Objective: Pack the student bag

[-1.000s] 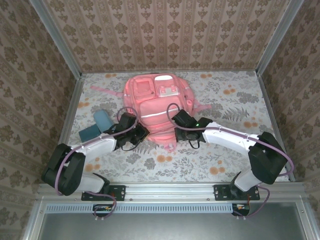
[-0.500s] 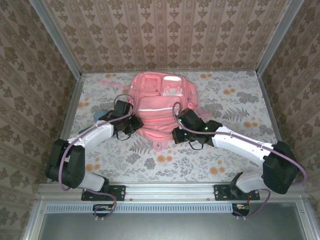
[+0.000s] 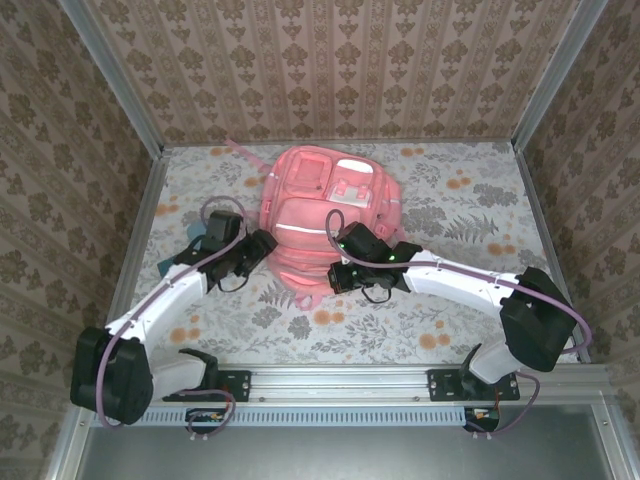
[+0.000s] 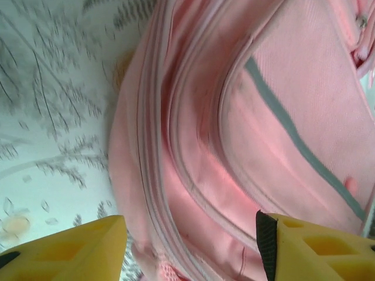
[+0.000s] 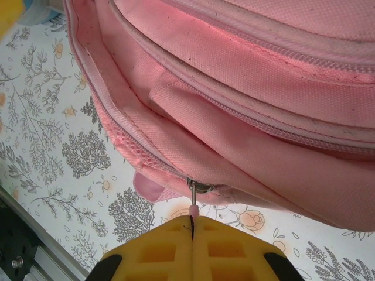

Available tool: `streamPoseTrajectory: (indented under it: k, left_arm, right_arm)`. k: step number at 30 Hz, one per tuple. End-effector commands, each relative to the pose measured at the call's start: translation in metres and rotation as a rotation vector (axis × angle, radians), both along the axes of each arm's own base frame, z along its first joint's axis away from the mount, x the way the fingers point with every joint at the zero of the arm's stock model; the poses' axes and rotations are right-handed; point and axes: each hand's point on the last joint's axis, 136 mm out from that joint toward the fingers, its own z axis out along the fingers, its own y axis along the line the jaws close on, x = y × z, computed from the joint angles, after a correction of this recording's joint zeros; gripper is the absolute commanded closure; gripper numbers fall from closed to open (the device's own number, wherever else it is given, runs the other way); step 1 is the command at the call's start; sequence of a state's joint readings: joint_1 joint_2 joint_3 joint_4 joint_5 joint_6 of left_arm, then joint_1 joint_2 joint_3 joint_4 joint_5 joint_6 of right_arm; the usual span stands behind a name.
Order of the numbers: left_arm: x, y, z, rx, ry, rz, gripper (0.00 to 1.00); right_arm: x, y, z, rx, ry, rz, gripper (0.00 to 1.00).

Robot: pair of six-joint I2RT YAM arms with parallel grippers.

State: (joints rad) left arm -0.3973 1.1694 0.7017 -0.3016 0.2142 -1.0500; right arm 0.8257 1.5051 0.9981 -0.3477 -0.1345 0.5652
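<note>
From above, the student bag (image 3: pixel 325 205) lies flat on the floral table (image 3: pixel 450 320), far of centre, with its pocketed front up and its near end pointing toward the arms. The left gripper (image 3: pixel 265 243) sits just beside the bag's left flank, and the right gripper (image 3: pixel 340 280) is at the bag's near right corner. In the left wrist view, the two yellow fingers (image 4: pixel 64 246) stand well apart with nothing between them. The pink fabric and its grey stripe (image 4: pixel 293 129) lie beyond the tips, so this hand holds nothing. In the right wrist view, the fingers (image 5: pixel 152 252) are pressed together on the thin pink zipper pull (image 5: pixel 192 211). The pull hangs from a metal slider (image 5: pixel 199 187) at the bag's lower seam. The main risk is that the bag is soft and nothing pins it down. Tugging the slider may drag the whole bag across the cloth instead of running the zip. The pinch on such a narrow tab could also slip off, or loose fabric beside the teeth could snag in the slider and jam it.
</note>
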Motion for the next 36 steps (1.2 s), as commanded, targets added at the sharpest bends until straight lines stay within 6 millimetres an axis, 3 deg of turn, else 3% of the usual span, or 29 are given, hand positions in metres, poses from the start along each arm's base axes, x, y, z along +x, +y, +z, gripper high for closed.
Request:
streamPoseTrajectory:
  k: [1,6,14,21,26,29,32,36]
  left_arm:
    - [-0.012,-0.023,0.0,-0.127,0.056,0.02,0.37]
    - [-0.019,-0.054,-0.001,-0.202,0.081,-0.008,0.39]
    - [-0.028,-0.092,-0.028,-0.269,0.13,0.041,0.51]
    - [-0.029,-0.089,-0.044,-0.243,0.152,0.09,0.65]
    - [-0.029,-0.083,-0.046,-0.214,0.142,0.101,0.78]
    - [-0.029,-0.082,-0.047,-0.207,0.141,0.097,0.82]
    - [-0.029,-0.083,-0.046,-0.205,0.137,0.088,0.84]
    - [-0.028,-0.083,-0.044,-0.204,0.131,0.082,0.85]
  right_arm:
    - [0.001,0.002,0.006,-0.008,-0.007,-0.004,1.0]
    - [-0.001,-0.005,0.001,-0.032,-0.007,-0.013,1.0]
    - [-0.003,-0.007,-0.003,-0.04,0.001,-0.011,1.0]
    - [-0.004,-0.011,-0.007,-0.06,0.0,-0.02,1.0]
    - [-0.003,-0.025,-0.022,-0.136,0.005,-0.051,1.0]
    - [-0.003,-0.03,-0.029,-0.176,0.012,-0.059,0.78]
    - [-0.005,-0.023,-0.028,-0.144,0.02,-0.029,0.58]
    - [-0.002,-0.018,-0.033,-0.152,0.02,-0.008,0.53]
